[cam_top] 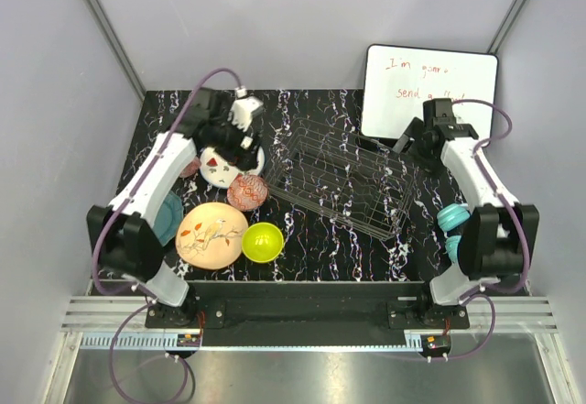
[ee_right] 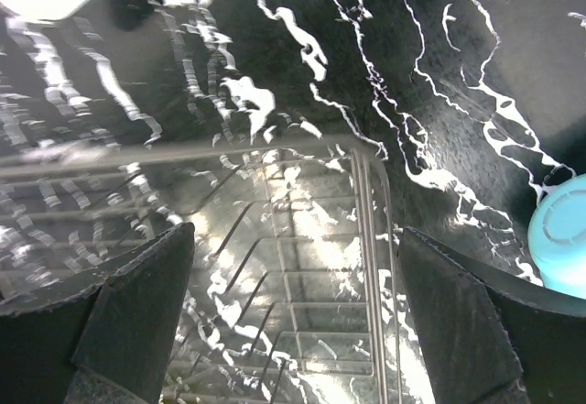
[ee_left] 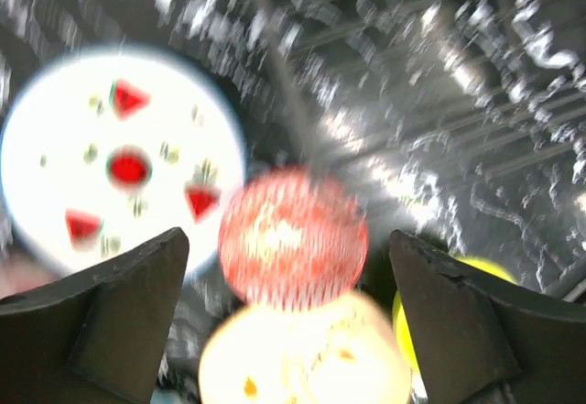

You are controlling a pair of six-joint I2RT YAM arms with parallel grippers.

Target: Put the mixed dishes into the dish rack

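Note:
The wire dish rack (cam_top: 341,180) stands tilted on the black marbled table and holds no dishes. To its left lie the white watermelon plate (cam_top: 220,170), the red-white patterned bowl (cam_top: 247,192), the peach bird-pattern plate (cam_top: 211,234) and the lime-green bowl (cam_top: 263,242). A teal plate (cam_top: 168,218) shows partly under the left arm. My left gripper (cam_top: 236,150) hovers open above the white plate (ee_left: 124,161) and the patterned bowl (ee_left: 293,239), holding nothing. This view is blurred. My right gripper (cam_top: 409,138) hangs open over the rack's far right corner (ee_right: 366,161), nothing in it.
A whiteboard (cam_top: 428,83) with red writing leans at the back right. Two small teal curved objects (cam_top: 452,216) sit beside the right arm, one of them showing at the right wrist view's edge (ee_right: 560,239). Grey walls close in both sides.

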